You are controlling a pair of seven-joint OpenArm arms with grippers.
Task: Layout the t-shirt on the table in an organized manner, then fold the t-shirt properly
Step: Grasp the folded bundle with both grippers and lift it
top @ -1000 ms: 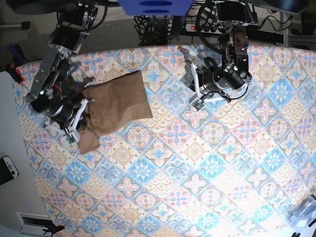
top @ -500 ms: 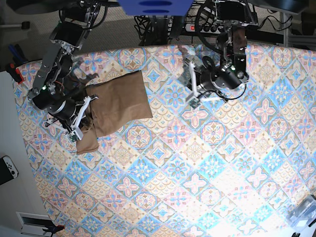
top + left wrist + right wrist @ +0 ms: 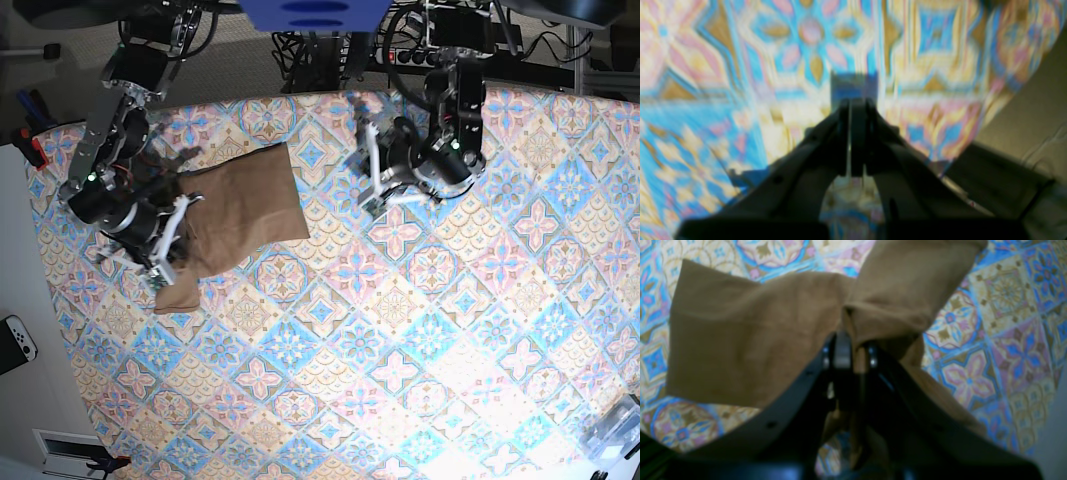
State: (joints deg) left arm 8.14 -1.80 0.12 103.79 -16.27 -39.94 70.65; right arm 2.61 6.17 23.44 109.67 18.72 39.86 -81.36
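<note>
Patterned table (image 3: 400, 340) with the t-shirt (image 3: 235, 215) lying folded near its far left corner.
We see our right gripper (image 3: 853, 350) pinching the shirt's edge; our left gripper (image 3: 853, 110), pressed together, holds nothing.

Left hand (image 3: 368, 170) now closer to the t-shirt (image 3: 245, 200).

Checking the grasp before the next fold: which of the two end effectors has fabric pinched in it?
The right end effector, at the t-shirt: brown cloth bunches between its fingers. The left end effector is shut on nothing, above bare patterned table.
</note>
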